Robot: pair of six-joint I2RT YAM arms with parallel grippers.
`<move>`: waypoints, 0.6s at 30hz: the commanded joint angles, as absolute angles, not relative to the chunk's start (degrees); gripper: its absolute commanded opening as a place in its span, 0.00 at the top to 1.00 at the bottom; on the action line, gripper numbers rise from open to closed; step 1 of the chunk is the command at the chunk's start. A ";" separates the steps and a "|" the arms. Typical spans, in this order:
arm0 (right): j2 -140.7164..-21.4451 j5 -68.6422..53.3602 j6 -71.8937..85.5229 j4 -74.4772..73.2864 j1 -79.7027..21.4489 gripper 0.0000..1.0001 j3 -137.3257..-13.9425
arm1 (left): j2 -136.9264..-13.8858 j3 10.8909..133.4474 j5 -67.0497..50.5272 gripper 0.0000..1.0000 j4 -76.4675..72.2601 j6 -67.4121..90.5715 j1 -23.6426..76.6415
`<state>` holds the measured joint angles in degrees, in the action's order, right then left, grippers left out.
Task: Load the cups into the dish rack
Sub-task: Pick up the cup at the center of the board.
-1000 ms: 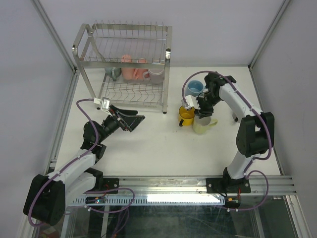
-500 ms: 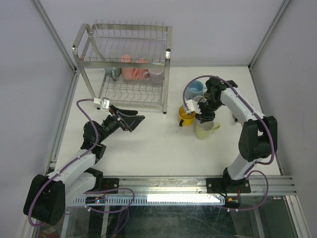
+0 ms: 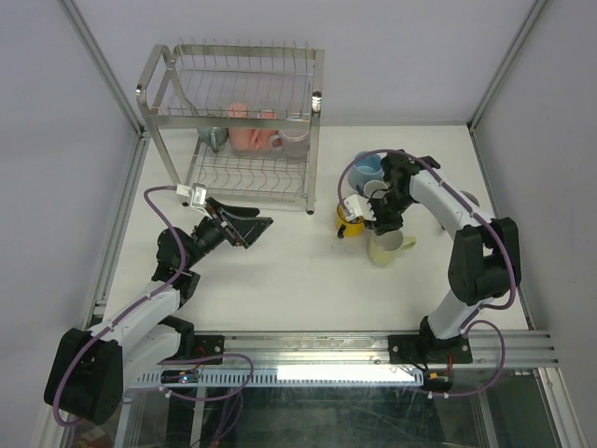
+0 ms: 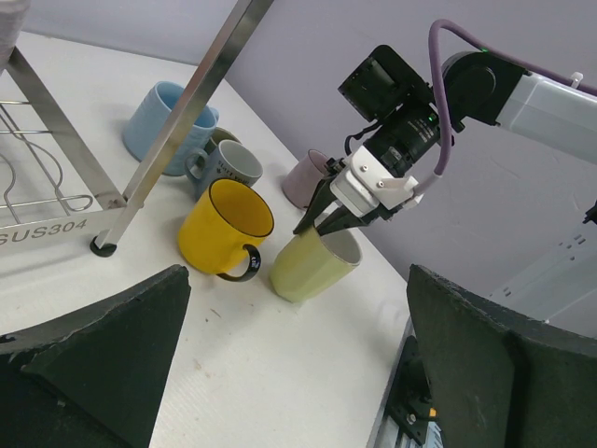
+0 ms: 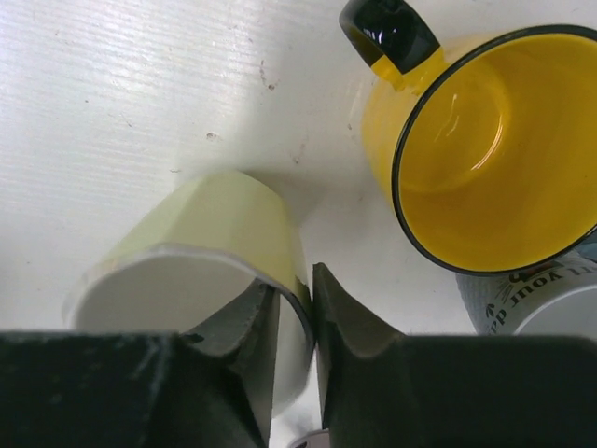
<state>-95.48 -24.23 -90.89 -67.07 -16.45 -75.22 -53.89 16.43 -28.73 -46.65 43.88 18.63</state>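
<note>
A pale green cup [image 3: 389, 248] [image 4: 312, 266] leans tilted on the table beside a yellow cup [image 3: 350, 217] [image 5: 485, 159]. My right gripper [image 3: 381, 224] [image 5: 297, 280] is shut on the green cup's rim [image 5: 280, 275], one finger inside and one outside. Behind them stand a light blue cup [image 3: 367, 166], a grey cup [image 4: 229, 166] and a mauve cup [image 4: 308, 177]. The dish rack [image 3: 233, 112] stands at the back left with four cups on its lower shelf. My left gripper [image 3: 252, 229] [image 4: 298, 373] hovers open in front of the rack, holding nothing.
The rack's chrome leg [image 4: 177, 121] stands close to the left of the yellow cup. White enclosure walls border the table on both sides. Bare table [image 3: 298, 280] lies between the two arms.
My right gripper has narrowed its jaws onto the green cup's rim, and the cup has shifted slightly toward the near edge. The left arm has stayed still.
</note>
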 commanded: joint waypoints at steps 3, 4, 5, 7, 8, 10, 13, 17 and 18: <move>-94.21 -24.24 -89.16 -68.00 -16.80 0.94 -75.14 | -53.77 16.36 -29.60 0.01 -50.56 43.59 18.02; -93.91 -24.60 -89.01 -68.23 -16.79 0.98 -75.11 | -53.85 16.21 -29.66 0.01 -50.99 43.87 18.02; -93.48 -25.19 -88.92 -68.46 -16.84 1.00 -75.06 | -53.94 16.11 -29.80 0.01 -51.57 44.27 18.05; -92.21 -27.28 -88.13 -68.88 -16.77 1.00 -74.87 | -54.34 15.89 -30.16 0.01 -52.78 44.99 18.06; -91.43 -28.43 -87.65 -69.05 -16.66 1.00 -74.87 | -54.52 15.82 -30.37 0.01 -53.41 45.40 18.03; -89.65 -31.29 -86.06 -69.51 -16.56 1.00 -74.62 | -55.00 15.69 -30.63 0.01 -54.67 46.35 18.04; -86.29 -37.17 -83.27 -70.43 -16.45 1.00 -74.46 | -56.17 15.20 -30.94 0.01 -57.27 49.24 18.02; -82.50 -46.60 -78.27 -72.07 -16.35 1.00 -74.14 | -59.06 14.35 -32.46 0.01 -64.95 53.42 18.02; -81.59 -48.99 -76.68 -72.41 -16.35 1.00 -74.33 | -59.87 14.26 -32.95 0.01 -66.72 54.74 18.02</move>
<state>-88.16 -34.44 -83.72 -69.21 -16.47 -73.21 -57.60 14.90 -30.24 -55.66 49.39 18.63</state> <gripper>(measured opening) 0.067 0.990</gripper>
